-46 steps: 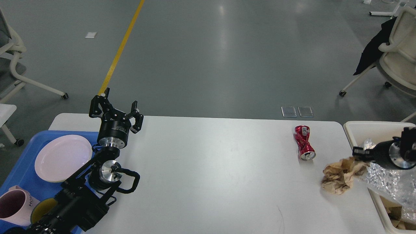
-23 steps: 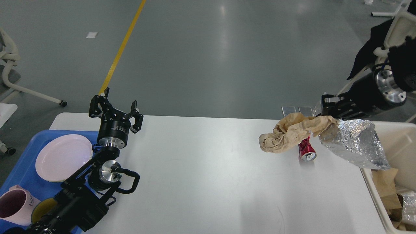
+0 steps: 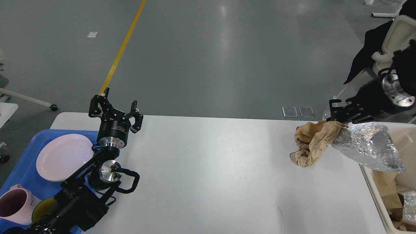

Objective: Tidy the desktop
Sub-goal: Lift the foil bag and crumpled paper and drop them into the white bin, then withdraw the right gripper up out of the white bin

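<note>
1. Head view takes in the desktop (image 3: 208, 169) first: a large white rectangular top with rounded corners, smooth and plain, filling the lower middle of the view. I judge it stiff and heavy, nothing to lift; the work is taking hold of what lies on it

2. To my left, over the table's edge, sits a blue plastic tray (image 3: 24, 156) holding a pale pink plate (image 3: 61, 156), a pink mug (image 3: 14, 208) and a yellowish dish beside the mug

3. At the right edge stands a cream-coloured bin (image 3: 378, 191) with brown paper and foil scraps already inside

4. My right gripper (image 3: 336, 114) hangs above the desktop's far right corner, clenched on a bundle of crumpled brown paper (image 3: 310, 144) and crinkled silver foil (image 3: 369, 148). The foil hangs over the bin's rim; the paper droops over the desktop

5. Both pieces look light, soft and springy, so I judge they could slip loose; a pinch on the thick bunched folds should serve best

6. My left gripper (image 3: 117, 110) hovers at the far left corner, fingers spread apart and holding nothing
</note>
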